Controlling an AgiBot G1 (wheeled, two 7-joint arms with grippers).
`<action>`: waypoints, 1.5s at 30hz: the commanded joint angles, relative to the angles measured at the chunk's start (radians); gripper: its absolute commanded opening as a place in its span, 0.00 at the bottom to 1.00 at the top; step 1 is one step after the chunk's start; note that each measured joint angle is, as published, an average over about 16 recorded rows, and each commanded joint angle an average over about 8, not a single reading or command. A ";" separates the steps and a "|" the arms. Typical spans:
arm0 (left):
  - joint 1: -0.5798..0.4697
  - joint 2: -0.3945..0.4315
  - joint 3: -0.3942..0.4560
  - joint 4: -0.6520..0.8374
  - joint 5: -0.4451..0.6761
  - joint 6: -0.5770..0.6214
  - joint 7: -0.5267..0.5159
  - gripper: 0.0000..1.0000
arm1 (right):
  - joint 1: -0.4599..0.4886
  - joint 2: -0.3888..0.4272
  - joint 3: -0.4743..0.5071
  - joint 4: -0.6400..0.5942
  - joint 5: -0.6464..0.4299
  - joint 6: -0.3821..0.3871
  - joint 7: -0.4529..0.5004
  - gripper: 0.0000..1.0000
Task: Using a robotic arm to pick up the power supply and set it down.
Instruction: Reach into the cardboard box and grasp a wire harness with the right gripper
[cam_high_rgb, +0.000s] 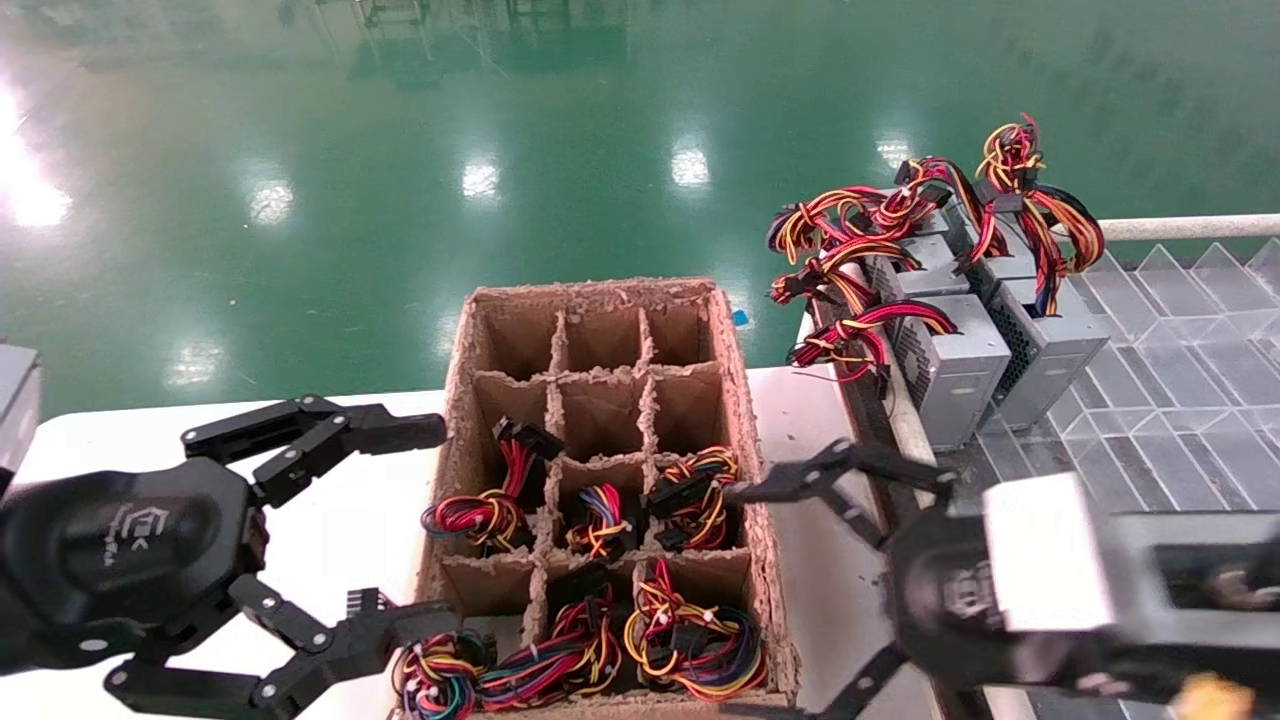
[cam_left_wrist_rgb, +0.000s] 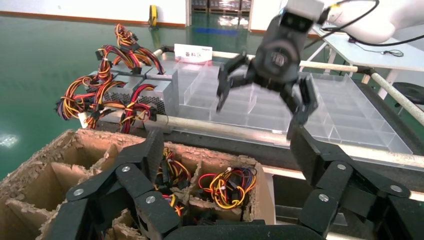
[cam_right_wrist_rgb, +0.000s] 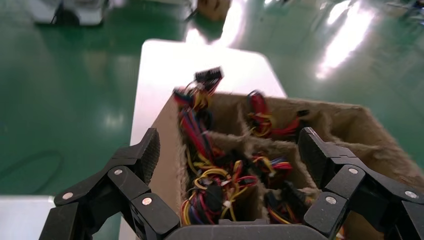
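- The left hand (cam_high_rgb: 400, 535) is held wide open by the box's (cam_high_rgb: 462, 440) left wall.
- The right hand (cam_high_rgb: 800, 590) is held wide open between the box and the counter's (cam_high_rgb: 330, 530) right edge.

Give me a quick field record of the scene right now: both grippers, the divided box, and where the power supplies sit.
left gripper: open, holding nothing, beside the cardboard box's left wall
right gripper: open, holding nothing, at the box's right wall
cardboard divider box: on the white table, three columns of cells
far cells: two far rows show no wires
near cells: wire bundles show in most, multicoloured
grey power supplies: standing in a cluster to the right of the box, wires on top
clear divided tray: right of the cluster
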 joint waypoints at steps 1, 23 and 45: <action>0.000 0.000 0.000 0.000 0.000 0.000 0.000 0.00 | 0.023 -0.021 -0.018 0.004 -0.049 0.001 -0.027 1.00; 0.000 0.000 0.000 0.000 0.000 0.000 0.000 0.00 | 0.113 -0.150 -0.157 -0.008 -0.351 0.100 0.070 1.00; 0.000 0.000 0.000 0.000 0.000 0.000 0.000 0.00 | 0.157 -0.164 -0.210 -0.022 -0.407 0.048 0.188 0.00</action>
